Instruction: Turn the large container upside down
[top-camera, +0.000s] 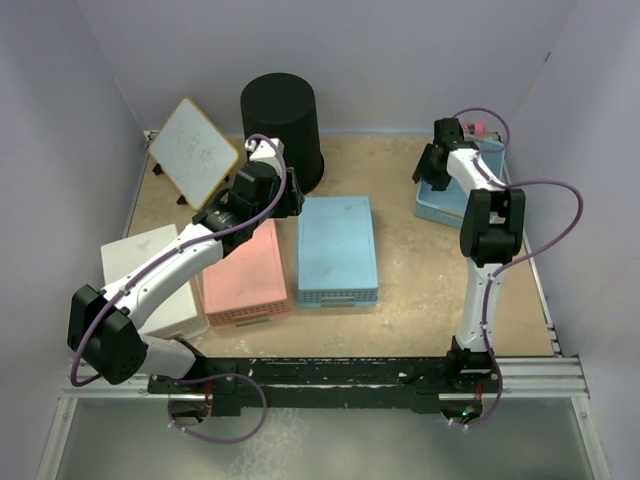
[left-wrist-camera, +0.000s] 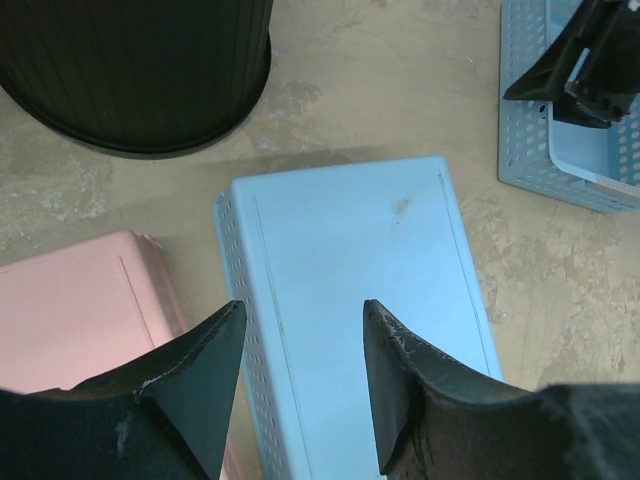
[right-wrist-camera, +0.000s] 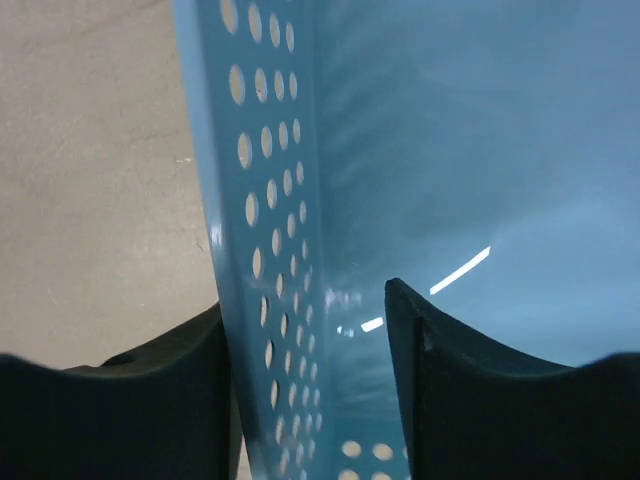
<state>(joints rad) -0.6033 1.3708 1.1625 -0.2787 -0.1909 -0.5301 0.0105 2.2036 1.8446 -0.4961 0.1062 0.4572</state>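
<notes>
The large container (top-camera: 283, 125), a tall black ribbed bin, stands at the back of the table with its wider end down; the left wrist view shows its rim (left-wrist-camera: 140, 80) on the tabletop. My left gripper (top-camera: 290, 198) hovers just in front of it, over an overturned light-blue basket (left-wrist-camera: 350, 300). Its jaws are open (left-wrist-camera: 302, 310) with nothing between them. My right gripper (top-camera: 432, 172) is at the far right, jaws apart (right-wrist-camera: 305, 300) astride the perforated wall of another light-blue basket (right-wrist-camera: 265, 200). A gap shows beside the right finger.
An overturned pink basket (top-camera: 245, 278) lies left of the middle blue basket (top-camera: 337, 250). A white box (top-camera: 150, 275) sits at the left, and a whiteboard (top-camera: 195, 150) leans at the back left. The right basket (top-camera: 445, 205) sits near the right wall.
</notes>
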